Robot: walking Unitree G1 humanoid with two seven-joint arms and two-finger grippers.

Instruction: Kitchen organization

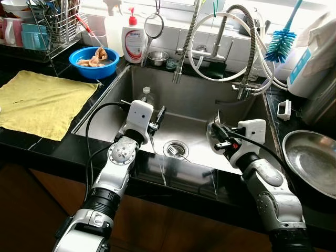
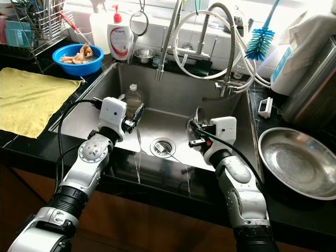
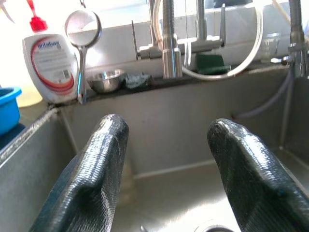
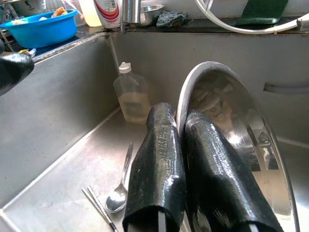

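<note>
While the right claw point(image 4: 178, 145) pinches the rim of a steel bowl point(image 4: 231, 130) inside the sink point(image 1: 194, 113), the left claw point(image 3: 166, 159) hovers wide beside it.

A black stone bench point(image 1: 173, 178) runs across the scene, glossy and veined with thin pale lines, and its front edge reflects the light. Below it, toward 6 o'clock, the cabinet fronts point(image 1: 47, 210) are dark reddish-brown wood. A stainless steel sink point(image 1: 105, 113) is let into the bench at the centre, its walls dull grey and streaked. Behind it, at 12 o'clock, a white tiled ledge point(image 1: 173, 42) stands beneath a window point(image 1: 184, 4) whose strong daylight washes out the top of the scene. The light falls brightest along the back of the bench and fades toward the shaded cabinets.
</note>
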